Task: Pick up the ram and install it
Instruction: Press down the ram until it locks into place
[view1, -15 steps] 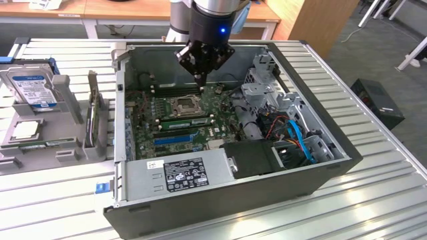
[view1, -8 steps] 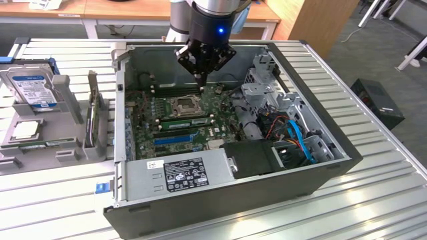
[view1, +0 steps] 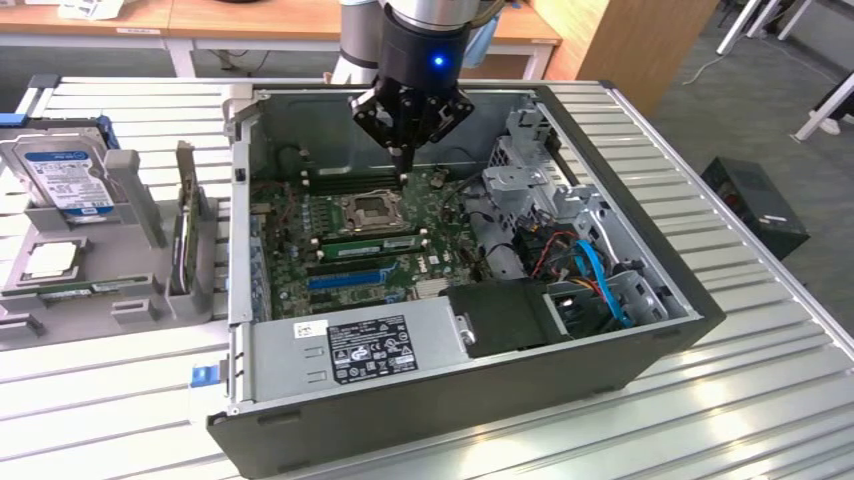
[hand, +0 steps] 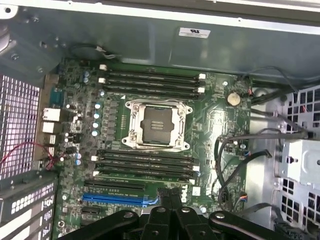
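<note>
While its fingers are pressed together on nothing, the gripper (view1: 400, 155) hangs over the open computer case (view1: 400, 440).

With its tips closed and pointing down above the far memory slots (hand: 150, 82) of the motherboard (hand: 220, 115), the tool touches no part that can be made out. The wrist view shows two banks of four slots, one on each side of the single CPU socket (hand: 156, 122), and a green module stands in the bank nearer the power supply. The ram (view1: 80, 289) seems to be the one thin green strip lying flat at the near edge of the grey holder (view1: 134, 195), outside the case at the exterior view's left, well apart from the gripper. That holder also carries one hard drive (view1: 60, 180) and one upright expansion card (view1: 190, 225). One power supply (view1: 360, 345) sits at the case's near end.
</note>
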